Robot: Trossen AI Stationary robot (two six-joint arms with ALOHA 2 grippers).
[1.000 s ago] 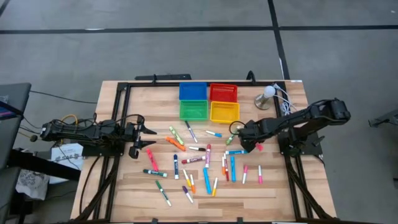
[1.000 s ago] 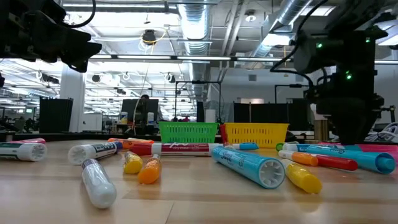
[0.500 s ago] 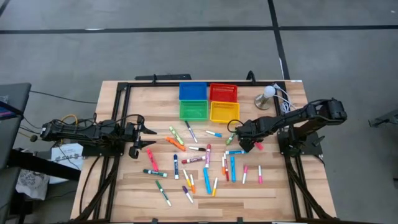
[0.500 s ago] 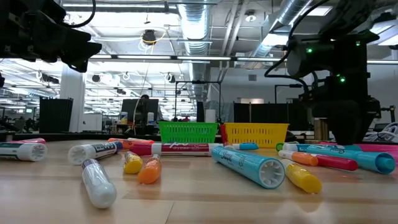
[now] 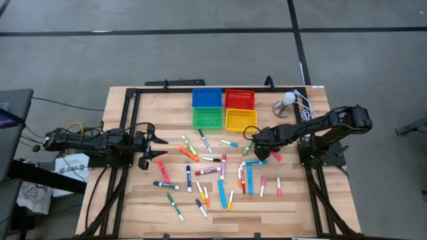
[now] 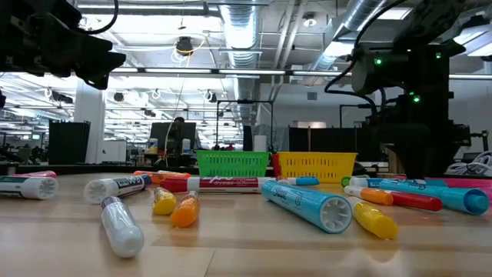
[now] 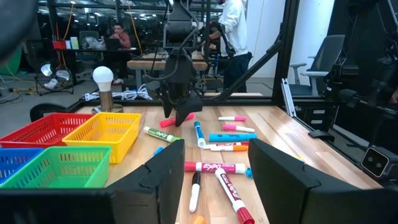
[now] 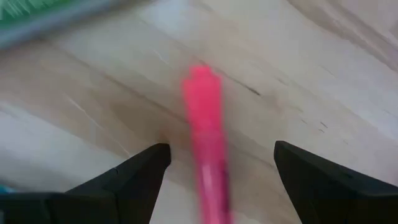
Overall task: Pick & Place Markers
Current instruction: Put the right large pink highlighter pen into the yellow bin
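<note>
Several markers point(image 5: 220, 175) lie scattered flat on the wooden table point(image 5: 127, 200). My right gripper point(image 5: 265, 152) points down over a pink marker point(image 8: 205, 143) at the table's right. It is open, and its fingers point(image 8: 134, 180) stand on either side of that marker without touching it. The left wrist view shows the same gripper point(image 7: 177, 113) just above the pink marker point(image 7: 180, 118). My left gripper point(image 5: 159, 139) waits open and level at the table's left edge, with nothing between its fingers point(image 7: 168, 180).
Four bins stand at the table's far middle: blue point(image 5: 207, 98), red point(image 5: 239, 99), green point(image 5: 207, 118) and yellow point(image 5: 241, 120). A lamp with a white bulb point(image 5: 287, 100) and cables sits far right. A green-capped marker point(image 7: 160, 134) lies close to the pink one.
</note>
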